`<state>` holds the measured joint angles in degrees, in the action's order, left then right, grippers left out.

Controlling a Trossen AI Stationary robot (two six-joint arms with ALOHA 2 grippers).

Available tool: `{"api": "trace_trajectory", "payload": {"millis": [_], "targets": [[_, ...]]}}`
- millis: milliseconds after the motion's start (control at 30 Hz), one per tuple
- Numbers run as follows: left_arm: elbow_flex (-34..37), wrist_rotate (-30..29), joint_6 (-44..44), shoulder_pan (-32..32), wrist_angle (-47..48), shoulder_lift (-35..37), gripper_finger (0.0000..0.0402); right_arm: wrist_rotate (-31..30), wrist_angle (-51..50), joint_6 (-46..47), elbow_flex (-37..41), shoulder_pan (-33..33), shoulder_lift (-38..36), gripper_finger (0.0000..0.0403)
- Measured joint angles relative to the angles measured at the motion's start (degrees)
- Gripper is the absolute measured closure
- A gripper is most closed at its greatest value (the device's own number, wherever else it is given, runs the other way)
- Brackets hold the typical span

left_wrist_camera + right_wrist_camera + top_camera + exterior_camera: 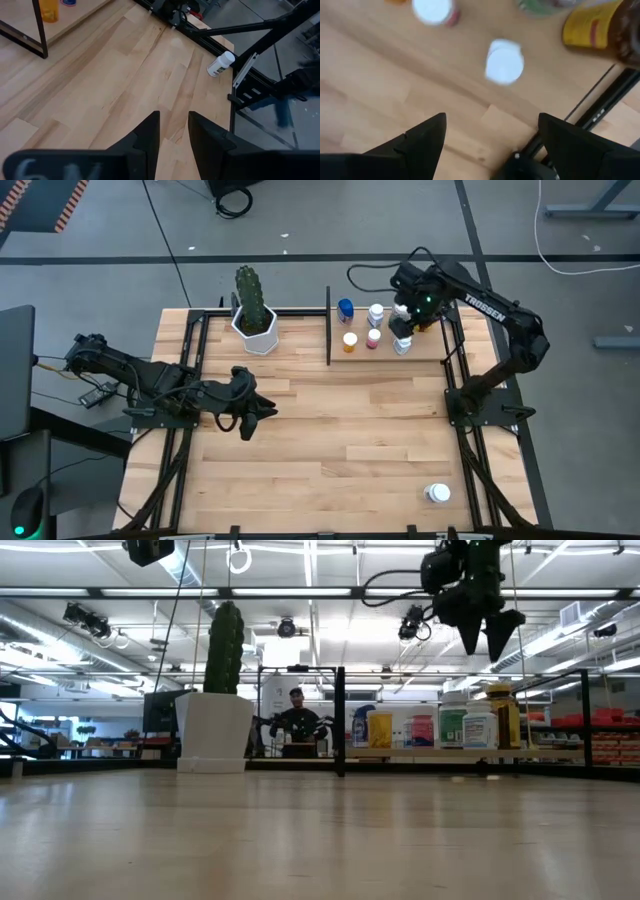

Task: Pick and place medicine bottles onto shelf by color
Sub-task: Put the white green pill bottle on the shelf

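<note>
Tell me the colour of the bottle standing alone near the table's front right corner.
White, cap and body alike; the bottle shows best in the left wrist view.

Several medicine bottles stand upright in a cluster on the shelf (420, 352), a light-wood board framed by thin black posts at the counter's far right: a blue one (345, 308), an orange one (350, 341), a pink one (373, 339) and white-capped ones (376, 313). One white bottle (437, 494) stands upright near the counter's near right corner.
</note>
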<state>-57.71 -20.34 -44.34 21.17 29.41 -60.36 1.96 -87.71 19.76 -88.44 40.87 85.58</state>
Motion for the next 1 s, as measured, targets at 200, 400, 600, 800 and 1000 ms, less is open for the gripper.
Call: {"api": "trace_trajectory", "payload": {"millis": [200, 400, 600, 800, 1000], "targets": [[0.00, 0.00, 0.00, 0.00, -0.01, 0.00, 0.0294, 3.73, -2.13, 2.56, 0.07, -7.19, -4.13, 0.0081], [0.00, 0.00, 0.05, 0.00, -0.03, 0.00, 0.0294, 5.00, -2.36, 10.81, 0.05, -17.20, -7.98, 0.0091], [0.00, 0.01, 1.52, 0.00, -0.04, 0.00, 0.0294, 6.34, -2.33, 11.14, 0.04, -29.91, -8.40, 0.0099], [-0.02, 0.02, 1.75, 0.02, -0.02, 0.00, 0.0294, 6.36, -2.30, 18.10, 0.04, -44.70, -7.84, 0.0099], [0.00, 0.04, 1.28, 0.02, -0.03, 0.00, 0.0294, 7.34, -2.13, 28.80, 1.57, -59.57, -7.30, 0.0099]]}}
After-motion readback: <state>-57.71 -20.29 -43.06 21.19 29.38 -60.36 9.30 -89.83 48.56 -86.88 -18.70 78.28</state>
